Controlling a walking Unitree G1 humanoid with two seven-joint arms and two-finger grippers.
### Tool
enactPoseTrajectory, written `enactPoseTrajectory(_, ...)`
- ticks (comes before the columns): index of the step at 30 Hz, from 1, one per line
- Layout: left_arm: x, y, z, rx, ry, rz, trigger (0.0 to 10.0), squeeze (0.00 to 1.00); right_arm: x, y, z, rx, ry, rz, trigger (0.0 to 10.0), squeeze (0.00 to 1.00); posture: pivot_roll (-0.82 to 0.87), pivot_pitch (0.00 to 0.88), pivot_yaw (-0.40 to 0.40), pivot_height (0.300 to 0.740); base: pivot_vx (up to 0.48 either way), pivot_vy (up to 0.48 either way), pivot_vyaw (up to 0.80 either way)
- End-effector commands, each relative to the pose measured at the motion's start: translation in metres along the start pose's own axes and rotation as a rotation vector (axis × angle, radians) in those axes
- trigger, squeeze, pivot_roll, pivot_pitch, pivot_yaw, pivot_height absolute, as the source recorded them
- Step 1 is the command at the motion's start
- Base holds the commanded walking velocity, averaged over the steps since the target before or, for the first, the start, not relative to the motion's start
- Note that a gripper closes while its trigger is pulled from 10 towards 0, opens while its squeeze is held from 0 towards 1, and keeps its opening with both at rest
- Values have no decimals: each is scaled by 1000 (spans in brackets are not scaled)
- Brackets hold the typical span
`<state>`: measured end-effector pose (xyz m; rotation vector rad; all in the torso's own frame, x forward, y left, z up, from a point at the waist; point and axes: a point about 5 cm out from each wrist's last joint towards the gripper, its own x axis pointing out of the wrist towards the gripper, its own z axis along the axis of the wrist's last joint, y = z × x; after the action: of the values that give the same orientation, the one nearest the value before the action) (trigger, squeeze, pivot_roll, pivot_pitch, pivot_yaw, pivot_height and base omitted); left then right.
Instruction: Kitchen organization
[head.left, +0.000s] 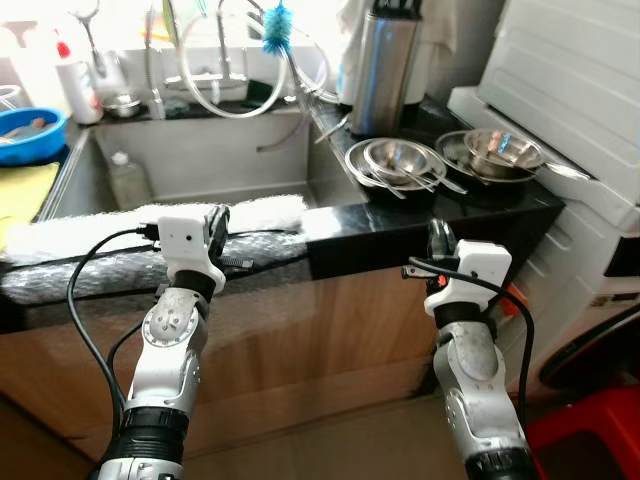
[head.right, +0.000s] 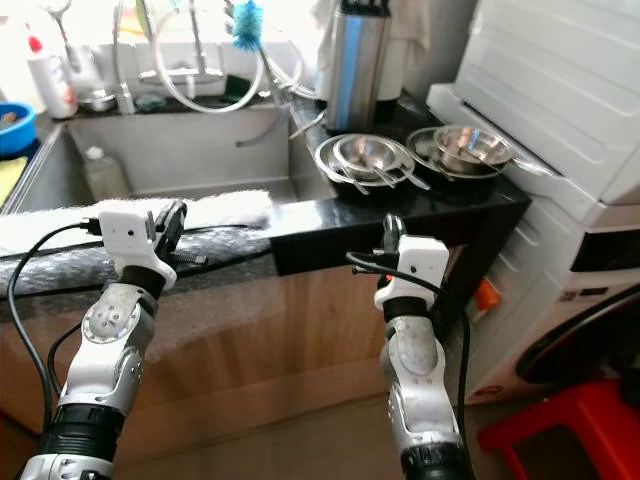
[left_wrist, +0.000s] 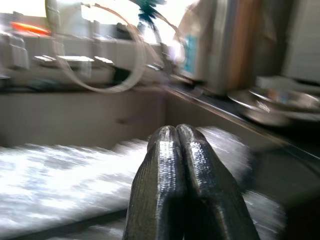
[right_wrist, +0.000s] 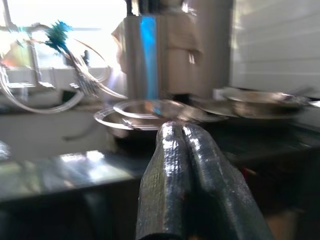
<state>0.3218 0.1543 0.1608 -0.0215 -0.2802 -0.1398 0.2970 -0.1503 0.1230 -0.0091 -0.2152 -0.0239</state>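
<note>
Both grippers are raised in front of the black stone table and hold nothing. The left gripper (head.left: 218, 232) hovers at the table's front edge, just over the white fluffy cloth (head.left: 255, 211) that lies along the rim of the steel sink (head.left: 200, 160); its two black fingers (left_wrist: 172, 165) are pressed together, clenched on air. The right gripper (head.left: 438, 240) stands before the dark table (head.left: 400, 225) edge, in front of the stacked shallow steel bowls (head.left: 395, 160); its fingers (right_wrist: 185, 165) are likewise closed tight and touch nothing.

The things to be put in order appear to be the steel dishes on the right part of the table: the stacked bowls near the sink corner and, just beside them, a second set of steel pans with a long handle (head.left: 500, 152), next to the tall brushed-steel canister (head.left: 383, 65).

The step in hand looks like an approach, with no object yet chosen or touched. To do it well, the right gripper would need to open before it nears the bowls, stay above the table edge rather than push into it, and come at a thin rim from the side, so that one finger slips inside and one outside. The stacked bowls are smooth and loose, so a slow, level lift would keep them from sliding or clattering. The left gripper should stay clear of the cloth to avoid dragging it off.
</note>
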Motion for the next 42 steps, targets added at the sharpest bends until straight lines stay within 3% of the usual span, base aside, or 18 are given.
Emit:
enactPoseTrajectory(1,-2,4,0,24,-4,4,10000,0,-1,2,6,-5,-28,7,10000,0,-47,0,-46,740,0,0,0)
enactPoseTrajectory(11,2,8,9,21,-36,9,10000,0,-7,11,9,-8,-39,26,10000,0,-90,0,-7,740,0,0,0)
enactPoseTrajectory(18,5,-12,-3,10,-3,-37,10000,0,-10,-3,14,-41,-37,8,10000,0,-185,0,-8,740,0,0,0)
enactPoseTrajectory(25,-1,-26,-9,-14,23,-58,10000,0,-18,-13,12,8,-5,-27,10000,0,-193,0,-37,740,0,0,0)
enactPoseTrajectory(27,-1,-28,-9,14,23,-70,10000,0,-16,-12,13,6,-3,-24,10000,0,-189,0,-51,740,124,0,0)
enactPoseTrajectory(35,-10,-33,-10,26,22,-59,10000,0,-12,-20,17,1,7,1,10000,0,-159,0,-80,740,298,0,0)
enactPoseTrajectory(42,-11,-29,-4,45,21,-52,10000,0,-11,-26,15,-22,22,8,10000,0,-107,0,-38,740,314,0,0)
